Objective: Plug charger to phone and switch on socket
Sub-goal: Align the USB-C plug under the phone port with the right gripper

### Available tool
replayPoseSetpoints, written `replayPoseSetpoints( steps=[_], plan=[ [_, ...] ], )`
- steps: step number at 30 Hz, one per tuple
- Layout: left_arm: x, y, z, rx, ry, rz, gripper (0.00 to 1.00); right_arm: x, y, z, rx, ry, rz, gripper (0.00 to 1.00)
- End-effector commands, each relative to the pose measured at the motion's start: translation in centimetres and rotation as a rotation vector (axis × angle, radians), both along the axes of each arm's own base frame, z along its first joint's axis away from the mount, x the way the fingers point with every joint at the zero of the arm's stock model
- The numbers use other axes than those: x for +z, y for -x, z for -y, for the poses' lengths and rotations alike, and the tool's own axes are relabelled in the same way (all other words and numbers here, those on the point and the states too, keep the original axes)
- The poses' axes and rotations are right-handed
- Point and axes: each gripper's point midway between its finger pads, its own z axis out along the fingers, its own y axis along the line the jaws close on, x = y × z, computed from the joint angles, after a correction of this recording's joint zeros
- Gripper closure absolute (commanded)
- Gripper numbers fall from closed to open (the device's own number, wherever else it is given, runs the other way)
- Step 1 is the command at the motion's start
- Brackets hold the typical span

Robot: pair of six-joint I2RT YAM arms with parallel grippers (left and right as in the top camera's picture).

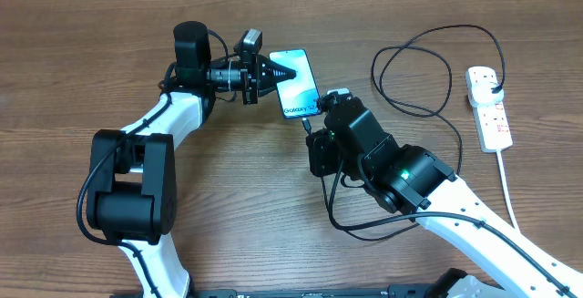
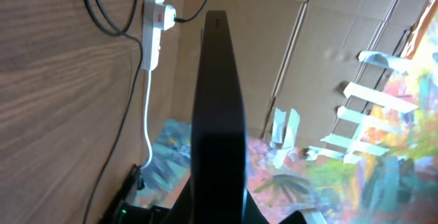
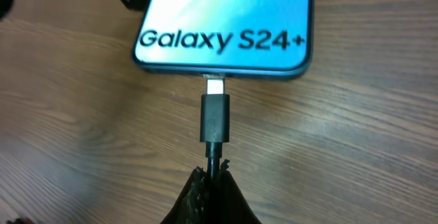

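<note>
Right gripper [image 3: 212, 185] pinches the charger [image 3: 214, 118], plug tip at the 6 o'clock edge of the phone [image 3: 226, 15]; a skewed push could jam it. Left gripper [image 1: 287, 71]: pinches the phone.

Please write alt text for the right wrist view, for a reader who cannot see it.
The charger's black plug tip meets the port in the near edge of the phone, bare metal showing. The right gripper pinches the cable just behind the plug, over a wooden table.

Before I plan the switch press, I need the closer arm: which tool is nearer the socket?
Right. The right tool grips the charger at the phone's labelled end; the left tool sits on the phone's other end, farther from the socket.
</note>
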Motion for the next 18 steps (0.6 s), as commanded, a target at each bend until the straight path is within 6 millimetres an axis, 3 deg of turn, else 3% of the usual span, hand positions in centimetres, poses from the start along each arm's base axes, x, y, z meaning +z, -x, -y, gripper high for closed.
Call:
replayPoseSetpoints(
  steps=[1, 5, 18],
  plan=[
    [0.5, -0.7, 0.3, 0.01, -0.008, 0.117, 0.96, -0.1, 0.7, 0.2, 0.019, 0.025, -0.013, 0.96],
    [0.4, -1.0, 0.2, 0.026, -0.015, 0.117, 0.96, 0.1, 1.2, -0.2, 0.036, 0.032, -0.02, 0.96],
    [0.8, 0.0, 0.4, -0.031, 0.008, 0.16, 0.96, 0.7, 0.1, 0.0, -0.001, 0.041, 0.037, 0.96]
  ],
)
